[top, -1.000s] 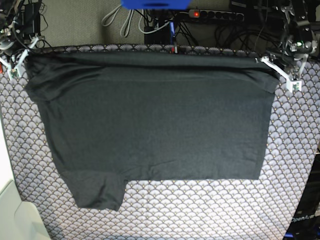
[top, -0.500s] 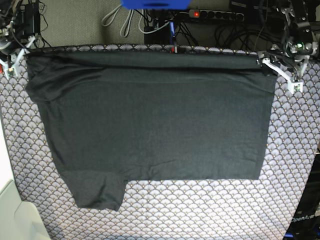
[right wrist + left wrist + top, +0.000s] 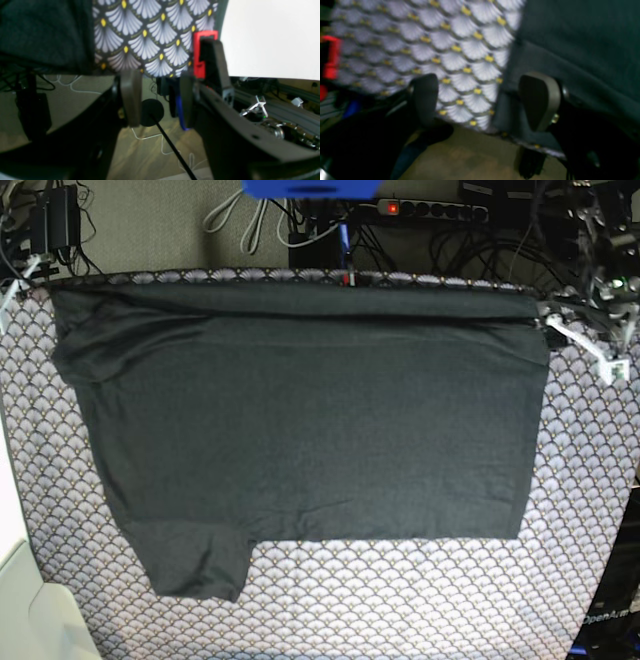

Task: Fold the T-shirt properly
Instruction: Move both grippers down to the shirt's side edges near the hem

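Your T-shirt (image 3: 300, 420) lies spread across the middle of the base view, on the scallop-patterned cloth (image 3: 400, 600), with one short sleeve hanging toward the lower left and a rolled hem along the top edge.

The left gripper (image 3: 485, 100) is spread wide, and in its wrist view one finger (image 3: 540, 100) sits just beside the shirt's corner at the table edge, the other over bare cloth. The right gripper (image 3: 157, 97) is also spread, holding nothing, beyond the table edge at the upper left of the base view.

Watch that corner at the upper right of the base view. If you close there, you may pinch the patterned cloth along with the shirt, since the shirt's edge lies on the cloth just inside the cloth's own edge, and lifting would drag the whole cover. The shirt is soft, matte, dark knit that drapes and wrinkles readily, so an uneven pull from one side would likely skew the fold. The cover is thin, printed with pale fans and yellow dots.
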`<state>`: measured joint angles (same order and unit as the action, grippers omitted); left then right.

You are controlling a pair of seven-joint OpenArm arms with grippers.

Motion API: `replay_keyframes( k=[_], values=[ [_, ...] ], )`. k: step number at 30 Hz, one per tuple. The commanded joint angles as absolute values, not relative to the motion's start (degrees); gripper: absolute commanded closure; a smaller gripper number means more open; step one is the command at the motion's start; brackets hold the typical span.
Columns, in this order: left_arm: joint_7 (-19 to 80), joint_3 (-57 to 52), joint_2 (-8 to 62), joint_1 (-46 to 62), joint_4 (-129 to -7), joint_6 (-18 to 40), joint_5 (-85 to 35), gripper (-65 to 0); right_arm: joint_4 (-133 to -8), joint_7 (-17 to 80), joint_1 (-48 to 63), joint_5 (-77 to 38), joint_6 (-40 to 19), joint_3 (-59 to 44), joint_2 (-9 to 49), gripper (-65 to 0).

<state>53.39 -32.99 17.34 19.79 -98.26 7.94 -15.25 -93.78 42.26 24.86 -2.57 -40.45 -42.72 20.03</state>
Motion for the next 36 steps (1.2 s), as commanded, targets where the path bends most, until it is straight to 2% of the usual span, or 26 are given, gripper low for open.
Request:
replay_keyframes(
  k=[1, 5, 10, 15, 19, 23, 27, 36],
  values=[
    [52.8, -33.6, 18.4, 18.5, -99.1, 7.7, -15.2, -52.3, -94.5, 41.5, 23.7, -2.8, -40.0, -43.3, 21.4, -26.5],
    [52.9, -34.9, 18.5, 14.5, -98.6, 7.7, -15.2, -52.3, -94.4, 41.5, 17.2, -2.8, -40.0, -42.2, 22.3, -26.5],
    [52.9, -34.6, 18.1, 8.0, -98.1, 7.7, -14.6, -52.3, -87.9, 41.5, 2.2, -0.4, -40.0, -34.2, 24.1, -26.5],
    [52.6, -33.9, 18.0, 0.2, -94.8, 7.7, -14.6, -52.3, -69.3, 40.5, -16.7, 6.5, -40.0, -25.6, 24.9, -26.6],
    [52.2, -29.8, 18.6, -6.0, -89.5, 7.7, -14.5, -52.3, -53.3, 35.3, -27.5, 7.7, -40.0, -21.3, 24.9, -26.6],
    [51.9, -27.1, 18.8, -11.8, -84.9, 7.7, -10.9, -52.3, -44.1, 29.2, -33.1, 7.7, -40.0, -16.8, 24.7, -26.6],
    [47.0, -23.4, 18.5, -14.9, -80.4, 7.7, -6.0, -52.3, -38.4, 24.6, -36.2, 7.7, -40.0, -15.2, 24.3, -26.7],
    [44.9, -21.9, 18.5, -19.6, -72.0, 7.6, -5.5, -52.3, -36.4, 22.4, -36.5, 7.8, -40.0, -15.1, 22.3, -26.7]
  ],
)
